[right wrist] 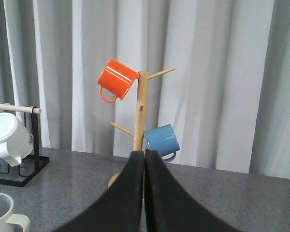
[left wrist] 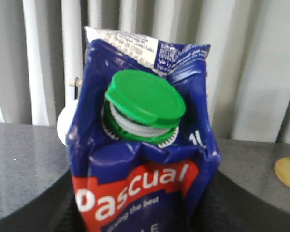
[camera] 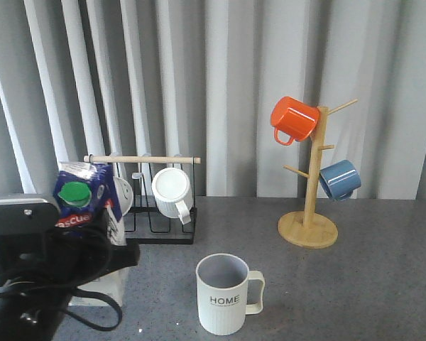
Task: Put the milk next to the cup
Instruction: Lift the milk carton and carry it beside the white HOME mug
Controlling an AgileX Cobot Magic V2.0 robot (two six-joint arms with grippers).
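I see the milk (camera: 92,206) at the left side of the table (camera: 369,284), with my left gripper (left wrist: 140,212) closed on it. In the left wrist view the carton sits between the two dark fingers (left wrist: 34,208), which press against its lower sides; the green cap (left wrist: 145,99) and the red band face the camera. In the front view the carton is upright, tilted slightly, and its white base is held off the table behind the left arm (camera: 28,277).

The cup (camera: 224,295) stands upright near the front centre of the table, handle toward the right, well apart from the milk.

My right gripper (right wrist: 144,159) is fully closed and holds nothing; its two fingers meet along their length.

Behind the milk I see a black rack (camera: 163,227) with a white mug (camera: 172,192) on it. At the right stands a wooden mug tree (camera: 309,227) carrying an orange mug (camera: 293,119) and a blue mug (camera: 339,179)
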